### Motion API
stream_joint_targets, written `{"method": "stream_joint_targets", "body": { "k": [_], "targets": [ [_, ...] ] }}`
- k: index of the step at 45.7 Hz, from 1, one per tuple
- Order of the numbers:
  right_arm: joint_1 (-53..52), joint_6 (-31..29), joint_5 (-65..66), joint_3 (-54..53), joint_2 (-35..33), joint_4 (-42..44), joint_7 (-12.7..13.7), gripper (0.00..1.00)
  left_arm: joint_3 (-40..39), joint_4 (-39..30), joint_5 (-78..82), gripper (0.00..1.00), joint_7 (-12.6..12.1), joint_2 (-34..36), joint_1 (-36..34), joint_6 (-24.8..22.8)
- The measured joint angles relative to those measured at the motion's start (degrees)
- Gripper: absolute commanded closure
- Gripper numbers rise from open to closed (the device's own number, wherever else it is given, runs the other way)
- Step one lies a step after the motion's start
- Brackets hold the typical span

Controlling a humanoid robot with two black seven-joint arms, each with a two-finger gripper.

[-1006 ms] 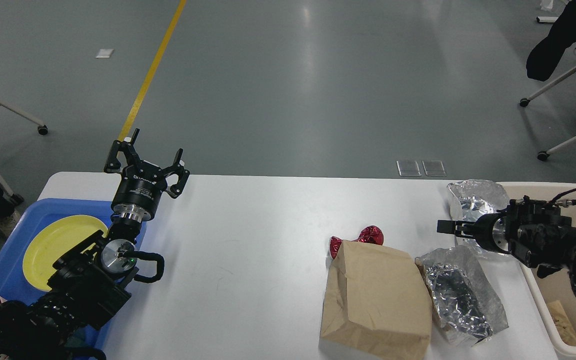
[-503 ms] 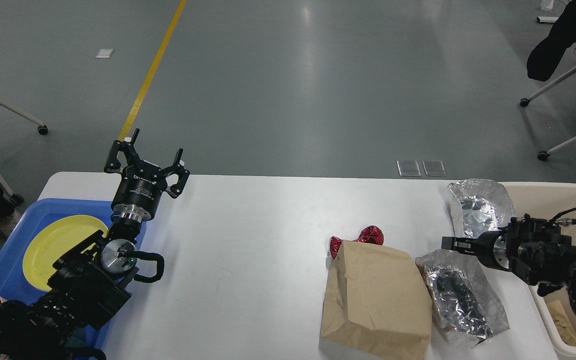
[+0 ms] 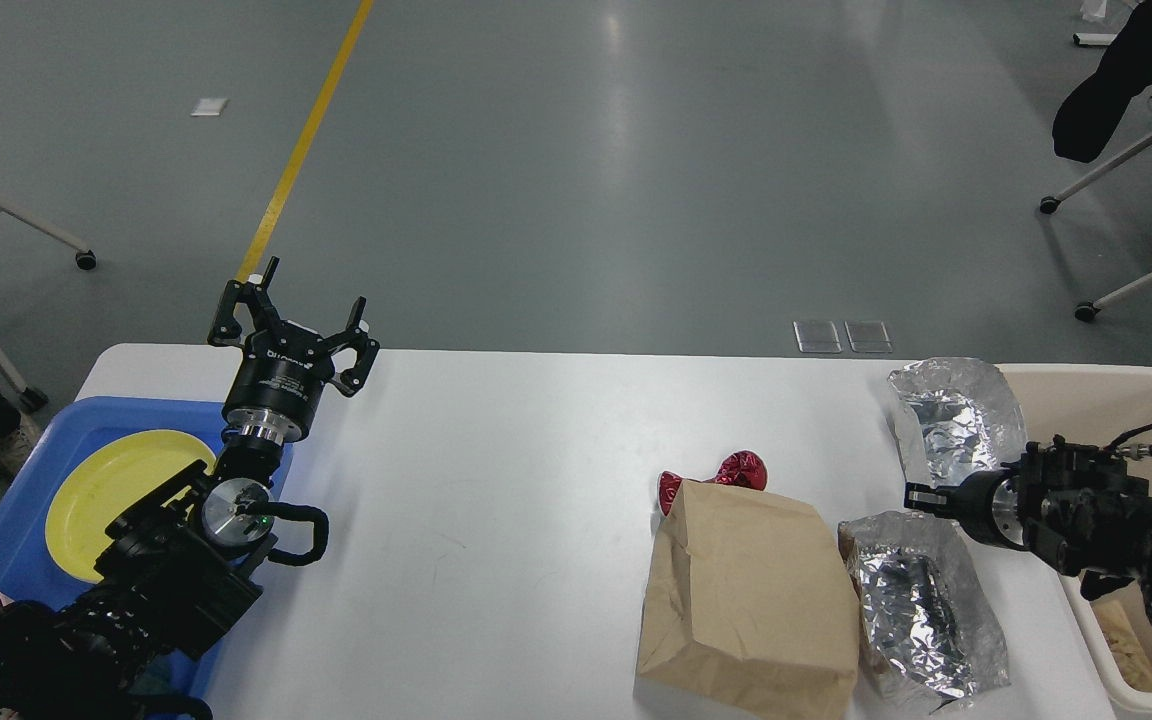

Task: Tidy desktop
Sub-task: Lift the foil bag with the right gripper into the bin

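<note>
Altogether, two foil wrappers [image 3: 956, 420], one paper bag [image 3: 746, 590] crowd the desktop [image 3: 496, 500].

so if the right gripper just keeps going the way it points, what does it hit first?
It points down and left, low over the desktop. The right gripper would likely meet the crumpled foil wrapper below it first; depth is unclear.

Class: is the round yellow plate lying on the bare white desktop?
No, the round yellow plate lies inside the blue plastic tray.
</note>
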State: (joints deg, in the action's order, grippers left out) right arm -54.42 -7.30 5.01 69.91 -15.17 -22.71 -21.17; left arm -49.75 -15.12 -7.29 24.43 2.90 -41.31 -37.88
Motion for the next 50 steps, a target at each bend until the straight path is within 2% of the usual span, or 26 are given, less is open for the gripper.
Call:
{"method": "stream_joint_targets", "body": {
  "k": [15,28,36,50],
  "targets": [
    [-2.9,-1.7,0.0,0.0,-2.5,-1.2,-0.1,1.00,0.0,0.0,0.0,0.03,0.0,0.0,0.0,0.0],
    [-10.5,-13.5,0.1,0.2,-5.8,-4.3,-0.2,1.00,0.0,0.0,0.0,0.04,0.0,0.0,0.0,0.0],
    [-13.1,-18.4,0.1,0.9,-6.8,-5.1,-0.2,1.00,0.0,0.0,0.0,0.03,0.0,0.0,0.0,0.0],
    [-20.5,-27.1,0.3,1.5,-12.5,-7.3,-0.2,1.00,0.0,0.0,0.0,0.03,0.0,0.0,0.0,0.0]
  ]
}}
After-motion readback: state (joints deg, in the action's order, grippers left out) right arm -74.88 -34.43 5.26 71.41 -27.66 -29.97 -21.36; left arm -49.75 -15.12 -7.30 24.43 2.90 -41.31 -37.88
